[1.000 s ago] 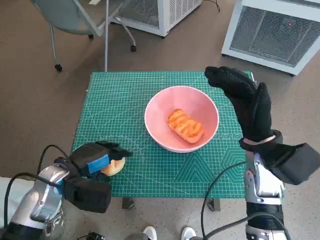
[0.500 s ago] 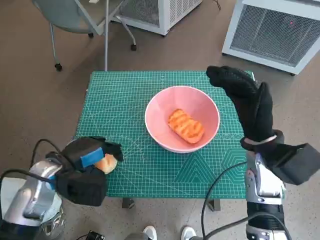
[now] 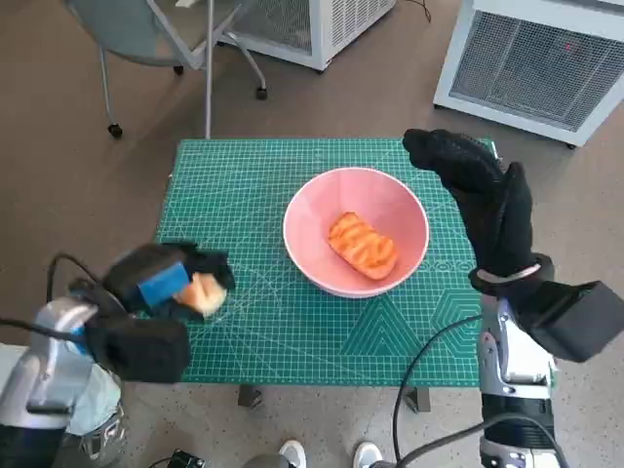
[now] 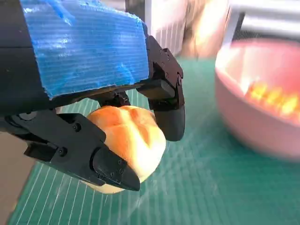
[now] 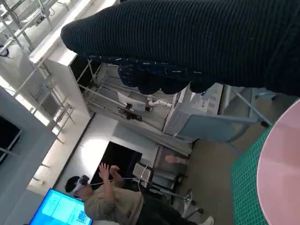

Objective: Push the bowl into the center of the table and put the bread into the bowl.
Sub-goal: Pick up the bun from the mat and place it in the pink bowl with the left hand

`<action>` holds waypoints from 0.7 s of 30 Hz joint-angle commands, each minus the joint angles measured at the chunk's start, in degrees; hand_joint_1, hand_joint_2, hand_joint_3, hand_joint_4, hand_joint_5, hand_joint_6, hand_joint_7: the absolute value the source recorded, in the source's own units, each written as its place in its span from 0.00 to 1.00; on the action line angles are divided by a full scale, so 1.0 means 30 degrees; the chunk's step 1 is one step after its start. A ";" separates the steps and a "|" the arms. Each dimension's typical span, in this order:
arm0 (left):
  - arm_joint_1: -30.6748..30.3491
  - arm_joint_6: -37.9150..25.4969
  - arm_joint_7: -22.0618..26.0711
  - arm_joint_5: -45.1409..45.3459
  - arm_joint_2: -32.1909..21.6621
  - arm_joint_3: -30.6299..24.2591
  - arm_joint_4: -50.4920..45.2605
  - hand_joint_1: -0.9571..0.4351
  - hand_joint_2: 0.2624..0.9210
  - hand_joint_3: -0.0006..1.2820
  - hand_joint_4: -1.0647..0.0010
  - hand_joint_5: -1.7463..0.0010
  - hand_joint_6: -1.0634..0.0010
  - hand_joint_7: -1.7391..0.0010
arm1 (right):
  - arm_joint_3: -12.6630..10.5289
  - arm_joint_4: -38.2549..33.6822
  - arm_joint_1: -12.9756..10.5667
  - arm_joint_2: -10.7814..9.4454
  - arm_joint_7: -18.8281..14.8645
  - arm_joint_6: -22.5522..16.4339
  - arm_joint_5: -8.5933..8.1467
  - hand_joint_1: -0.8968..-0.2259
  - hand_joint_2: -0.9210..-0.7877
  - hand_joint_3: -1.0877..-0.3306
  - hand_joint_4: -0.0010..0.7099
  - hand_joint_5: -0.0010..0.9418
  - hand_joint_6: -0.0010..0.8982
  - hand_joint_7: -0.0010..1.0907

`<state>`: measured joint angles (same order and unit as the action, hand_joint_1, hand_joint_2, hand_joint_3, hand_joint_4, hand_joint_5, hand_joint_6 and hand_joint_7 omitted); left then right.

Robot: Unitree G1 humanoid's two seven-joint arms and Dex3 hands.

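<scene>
Pink bowl (image 3: 356, 231) mid-table; roll (image 4: 127, 145) between fingers (image 4: 169, 117).

Left hand (image 3: 168, 281) with gripped bread roll (image 3: 203, 292) now lifted, shifted toward the table's left edge.

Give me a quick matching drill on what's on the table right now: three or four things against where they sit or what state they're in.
Things:
1. bread roll
2. grilled bread
3. pink bowl
4. right hand

States:
A. raised beside the bowl, holding nothing
B. gripped by the left hand
C. lying inside the bowl
D. standing on the green mat

Pairs: 1-B, 2-C, 3-D, 4-A
</scene>
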<state>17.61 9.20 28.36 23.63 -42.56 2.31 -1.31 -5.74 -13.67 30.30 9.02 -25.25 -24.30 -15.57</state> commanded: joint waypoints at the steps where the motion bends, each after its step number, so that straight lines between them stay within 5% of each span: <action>1: 0.1548 -0.0937 -0.0105 -0.0893 0.0387 -0.0679 -0.1251 0.69 1.00 0.04 0.31 0.39 0.42 0.29 | -0.0011 -0.0402 -0.0142 0.0178 -0.0134 0.0209 0.0059 0.35 0.00 0.51 0.14 0.00 0.00 0.44; 12: 0.5100 -0.2180 -0.1769 -0.0432 0.2492 -0.0040 -0.1708 0.69 0.98 0.02 0.25 0.41 0.37 0.34 | -0.0026 -0.0457 -0.0031 0.0203 -0.0284 0.0316 -0.0070 0.35 0.00 0.51 0.14 0.00 0.00 0.44; 21: 0.9654 0.0965 -0.3748 0.1553 0.4122 0.2632 0.2568 0.69 0.98 0.01 0.24 0.39 0.36 0.38 | -0.0062 -0.0342 -0.0047 0.0246 -0.0306 0.0471 -0.0100 0.35 0.00 0.51 0.14 0.00 0.00 0.43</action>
<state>40.90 8.61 18.76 25.91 -31.57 7.13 1.76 -5.84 -14.04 30.69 9.09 -25.66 -23.92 -15.65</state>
